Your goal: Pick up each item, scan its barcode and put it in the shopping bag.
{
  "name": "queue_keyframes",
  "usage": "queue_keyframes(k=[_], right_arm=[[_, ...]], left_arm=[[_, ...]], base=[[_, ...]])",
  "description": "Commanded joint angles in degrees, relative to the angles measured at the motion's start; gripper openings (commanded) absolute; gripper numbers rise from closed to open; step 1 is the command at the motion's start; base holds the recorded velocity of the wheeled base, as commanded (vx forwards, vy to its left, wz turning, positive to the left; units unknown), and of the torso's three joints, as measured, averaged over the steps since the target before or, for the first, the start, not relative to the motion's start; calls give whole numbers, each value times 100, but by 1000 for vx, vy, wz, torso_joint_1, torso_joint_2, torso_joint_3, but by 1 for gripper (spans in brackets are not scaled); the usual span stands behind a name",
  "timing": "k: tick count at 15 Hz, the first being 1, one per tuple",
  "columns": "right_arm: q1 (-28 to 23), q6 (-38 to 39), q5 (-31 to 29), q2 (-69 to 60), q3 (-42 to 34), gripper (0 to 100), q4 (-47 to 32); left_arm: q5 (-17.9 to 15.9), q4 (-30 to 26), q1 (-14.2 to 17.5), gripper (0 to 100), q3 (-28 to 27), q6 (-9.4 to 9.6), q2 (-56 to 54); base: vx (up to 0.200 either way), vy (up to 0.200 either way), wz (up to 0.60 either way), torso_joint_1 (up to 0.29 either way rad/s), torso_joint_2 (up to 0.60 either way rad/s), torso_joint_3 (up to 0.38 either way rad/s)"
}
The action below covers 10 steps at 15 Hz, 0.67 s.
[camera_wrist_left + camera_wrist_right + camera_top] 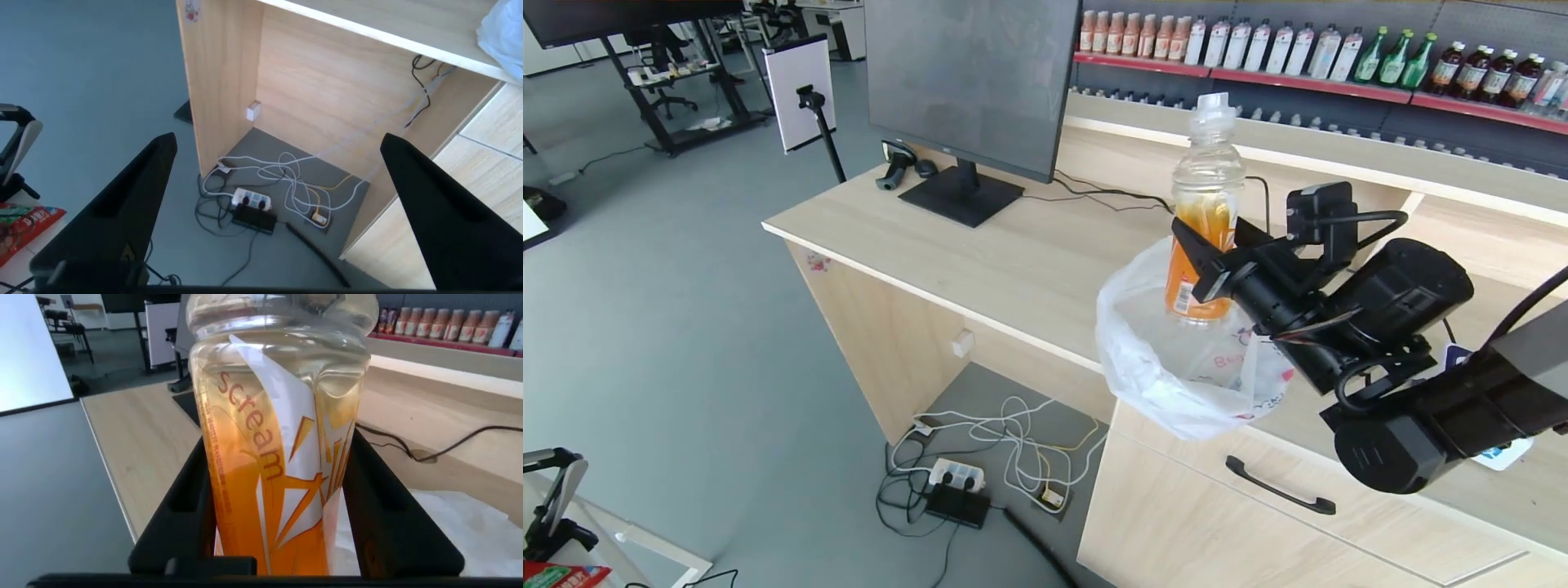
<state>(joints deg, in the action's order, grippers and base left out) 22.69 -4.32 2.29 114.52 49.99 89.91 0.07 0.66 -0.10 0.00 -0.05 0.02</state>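
An orange drink bottle [1207,231] with a clear top and white cap stands upright in my right gripper [1202,265], which is shut on its lower half. The bottle's base hangs in the mouth of the white plastic shopping bag [1168,380] at the counter's front edge. In the right wrist view the bottle [282,457] sits between the black fingers [184,514], with the bag [466,527] behind it. My left gripper [278,212] is open, its fingers [122,220] wide apart, above counter height in front of the counter. A black barcode scanner [894,167] lies beside the monitor.
A monitor [972,82] stands at the back of the wooden counter [1013,261]. Cables and a power strip [960,482] lie on the floor under it. A red packet [24,229] lies on the floor. Shelves of bottles [1307,49] line the back wall.
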Motion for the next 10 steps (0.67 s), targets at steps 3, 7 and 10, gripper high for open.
queue_keyframes(k=[3,7,10], right_arm=[[-1,115,-1,721,793,0,9],[-10,133,-1,1319,1742,0,9],[-63,133,-1,1512,1865,0,9]], left_arm=[[1,4,1,100,0,-4,-2],[1,4,1,100,0,5,-2],[1,4,1,100,0,-4,-2]], base=[[0,0,0,0,0,0],[0,0,0,0,0,0],[0,0,0,0,0,0]])
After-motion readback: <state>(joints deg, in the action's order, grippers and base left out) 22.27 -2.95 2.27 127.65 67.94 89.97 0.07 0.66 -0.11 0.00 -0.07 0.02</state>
